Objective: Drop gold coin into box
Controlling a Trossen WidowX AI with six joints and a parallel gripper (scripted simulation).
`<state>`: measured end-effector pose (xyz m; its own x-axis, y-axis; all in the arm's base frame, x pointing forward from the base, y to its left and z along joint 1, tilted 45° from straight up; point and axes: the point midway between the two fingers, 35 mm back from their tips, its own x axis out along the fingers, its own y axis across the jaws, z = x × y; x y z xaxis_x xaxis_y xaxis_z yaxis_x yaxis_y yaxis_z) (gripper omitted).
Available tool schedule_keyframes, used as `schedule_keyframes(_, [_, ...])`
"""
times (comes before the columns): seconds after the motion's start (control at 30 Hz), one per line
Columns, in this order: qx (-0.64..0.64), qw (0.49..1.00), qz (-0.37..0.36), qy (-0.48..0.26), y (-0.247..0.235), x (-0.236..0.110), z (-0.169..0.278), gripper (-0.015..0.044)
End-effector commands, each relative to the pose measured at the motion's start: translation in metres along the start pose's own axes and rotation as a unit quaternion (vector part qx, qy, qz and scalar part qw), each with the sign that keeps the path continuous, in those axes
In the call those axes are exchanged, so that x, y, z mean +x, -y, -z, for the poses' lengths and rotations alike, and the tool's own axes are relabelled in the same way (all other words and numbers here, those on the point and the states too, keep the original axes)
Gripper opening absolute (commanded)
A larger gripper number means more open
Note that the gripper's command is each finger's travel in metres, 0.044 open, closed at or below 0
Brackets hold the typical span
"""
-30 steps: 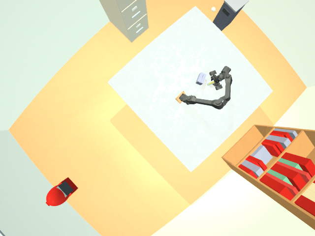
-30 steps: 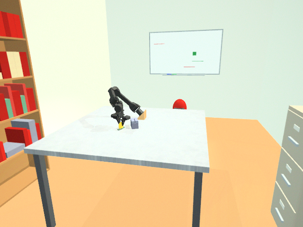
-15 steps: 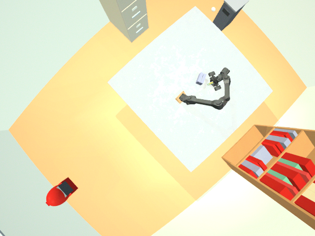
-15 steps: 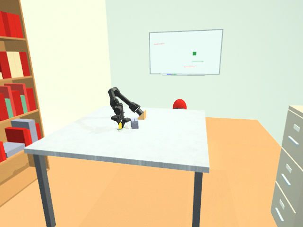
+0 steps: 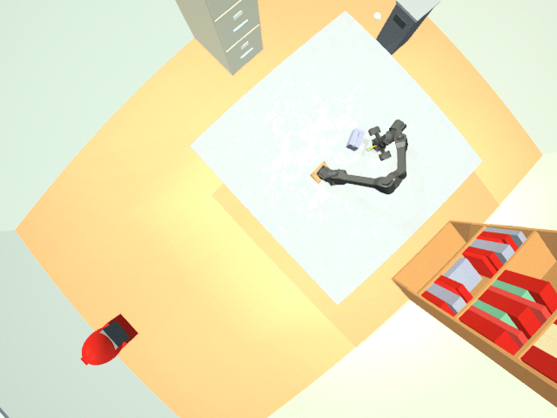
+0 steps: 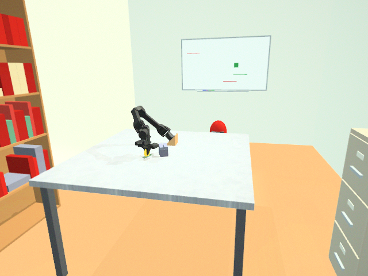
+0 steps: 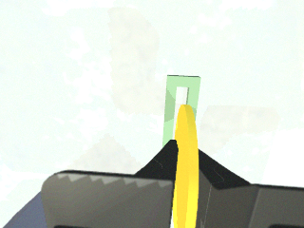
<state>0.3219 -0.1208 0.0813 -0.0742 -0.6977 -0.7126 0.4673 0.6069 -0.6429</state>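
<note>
- Exterior view, far left: tall wooden bookshelf (image 6: pixel 18 98) against the wall, filled with red, green and grey books.
- Centre of the room: pale marbled worktop (image 6: pixel 190 175) on grey metal legs, standing on an orange floor.
- On the left half of the worktop: dark jointed arm (image 6: pixel 148 118), bent at a raised elbow and pointing straight down.
- At the arm's lower end: hand (image 6: pixel 145 150) clenched on the gold coin (image 6: pixel 145 152), grasping it by its two flat faces.
- Coin held upright on edge, its lower rim down at the green holder (image 6: pixel 145 157) lying flat on the worktop; whether rim and holder touch, impossible to tell.
- Just right of the coin: closed grey box (image 6: pixel 163 150), small and cube-like, close beside the hand but apart from it.
- Behind the box: tan mounting block (image 6: pixel 173 140) at the arm's base.
- Beyond the worktop's far edge: red rounded object (image 6: pixel 218 126) low near the far wall.
- Far wall, right of centre: whiteboard (image 6: pixel 225 62) with a green square and short coloured lines.
- Right edge: grey filing cabinet (image 6: pixel 352 199) with drawer handles.
- Wrist view, centre: coin (image 7: pixel 186 161) seen edge-on as a narrow yellow band, pinched between the dark fingers, with the pale green holder (image 7: pixel 182 102) directly beyond it.
- Top view: box (image 5: pixel 355 138) left of the hand (image 5: pixel 377 144), thin yellow sliver of the coin (image 5: pixel 372 147) between them.
</note>
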Motion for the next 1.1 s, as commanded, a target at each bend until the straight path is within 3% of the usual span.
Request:
schedule_keyframes(0.0, [0.001,1.0,0.0,0.002,-0.001,-0.008,-0.002,0.0])
schedule_keyframes(1.07, [0.0,1.0,-0.001,0.001,-0.001,-0.09,-0.001,0.0])
